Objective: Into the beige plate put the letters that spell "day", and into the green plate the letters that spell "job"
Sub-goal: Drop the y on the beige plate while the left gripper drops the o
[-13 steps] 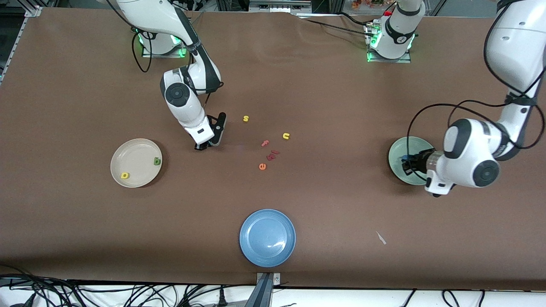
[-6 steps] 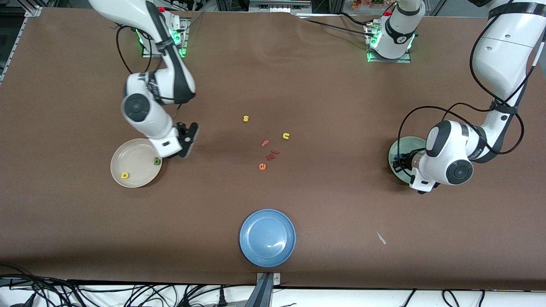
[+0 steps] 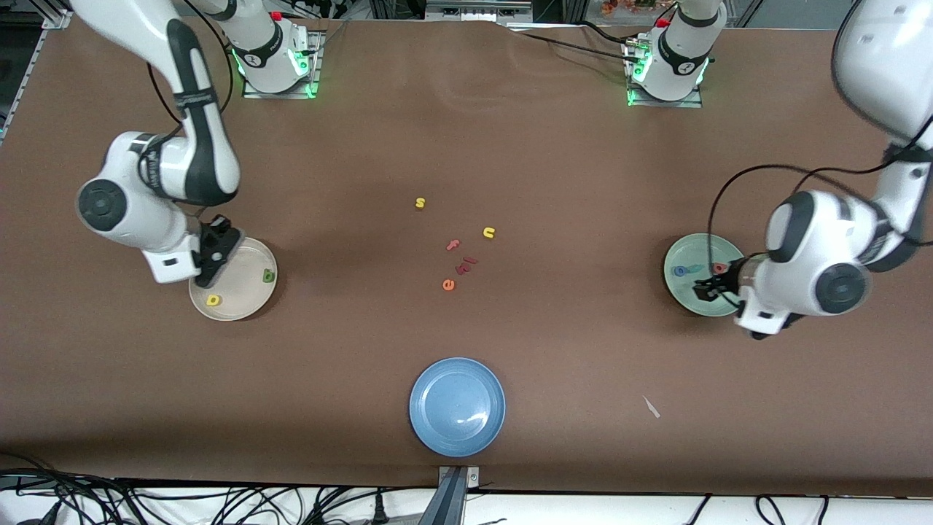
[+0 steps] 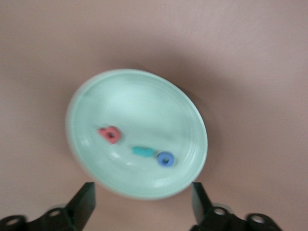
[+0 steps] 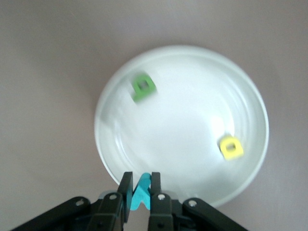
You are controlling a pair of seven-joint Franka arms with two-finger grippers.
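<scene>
My right gripper (image 3: 208,271) hangs over the rim of the beige plate (image 3: 244,292), shut on the teal y (image 5: 141,192). In that plate (image 5: 183,120) lie the green d (image 3: 269,275) (image 5: 143,86) and the yellow a (image 3: 213,300) (image 5: 231,147). My left gripper (image 3: 703,290) (image 4: 143,204) is open and holds nothing above the edge of the green plate (image 3: 681,288) (image 4: 139,103). Three letters rest in the green plate: the salmon b (image 4: 109,134), the teal j (image 4: 143,151) and the blue o (image 4: 165,159).
Mid-table lie a yellow s (image 3: 420,203), a yellow u (image 3: 489,232), a red f (image 3: 453,245), an orange e (image 3: 448,284) and dark red pieces (image 3: 465,264). A blue plate (image 3: 457,406) sits near the front edge, with a white scrap (image 3: 651,407) toward the left arm's end.
The right arm swung from mid-table to the beige plate, still shut on the teal y. The left gripper opened over the green plate, where the three letters now show.
</scene>
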